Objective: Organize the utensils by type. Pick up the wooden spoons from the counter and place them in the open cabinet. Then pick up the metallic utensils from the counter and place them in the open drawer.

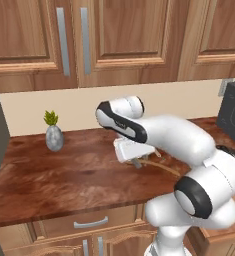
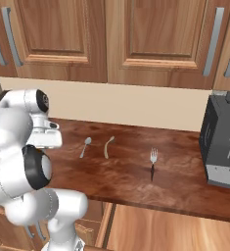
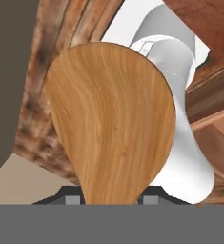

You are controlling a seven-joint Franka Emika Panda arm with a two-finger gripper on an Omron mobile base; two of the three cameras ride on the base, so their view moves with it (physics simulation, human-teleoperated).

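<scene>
My gripper is shut on the orange-brown wooden spoon, whose broad bowl stands close in front of the hand camera. From the left base, the gripper hovers just above the counter, and the spoon's thin handle sticks out to the right. On the counter lie the grey metal spoon, the pale beige wooden spoon and a fork. The open drawer shows its light wood bottom below the counter's front edge. The open cabinet is out of view.
Closed wall cabinets hang above the counter. A small plant in a grey vase stands at the back left. A dark appliance sits at the counter's right end. A closed drawer lies under the front edge.
</scene>
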